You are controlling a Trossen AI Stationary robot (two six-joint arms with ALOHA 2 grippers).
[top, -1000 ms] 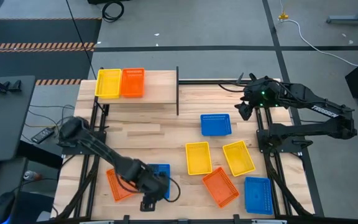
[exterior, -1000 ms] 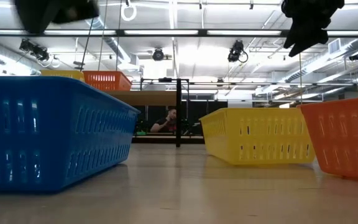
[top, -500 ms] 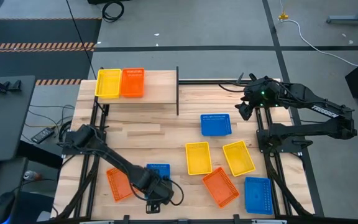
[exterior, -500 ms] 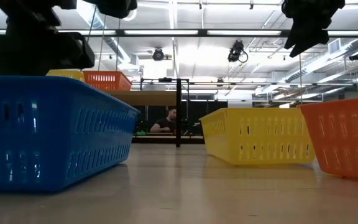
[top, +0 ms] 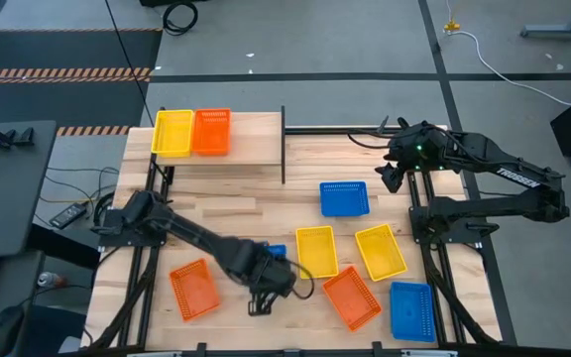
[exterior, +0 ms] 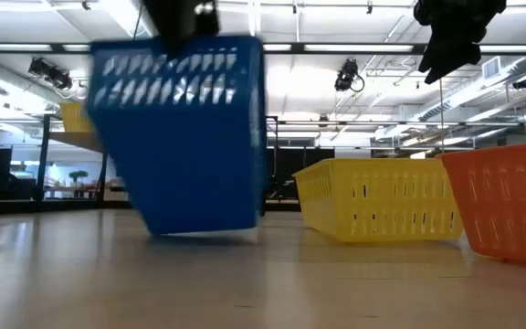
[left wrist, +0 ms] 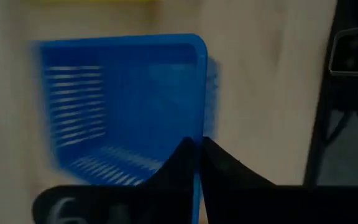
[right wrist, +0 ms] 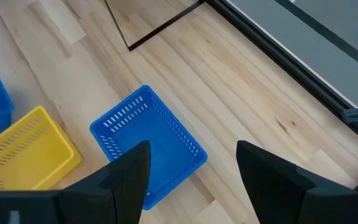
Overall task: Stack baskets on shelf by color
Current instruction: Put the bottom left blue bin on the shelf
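Aloft, perforated blue basket (exterior: 183, 137), left-gripped (left wrist: 196, 158).

Overhead, table-level and both wrist cameras all see blue baskets (top: 344, 198).

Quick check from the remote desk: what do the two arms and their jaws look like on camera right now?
Both arms are dark, jointed links. The right arm carries white lettering along its forearm and a small green light near the wrist. Both grippers have black fingers tapering to points. A thin black cable loops beside the left gripper.
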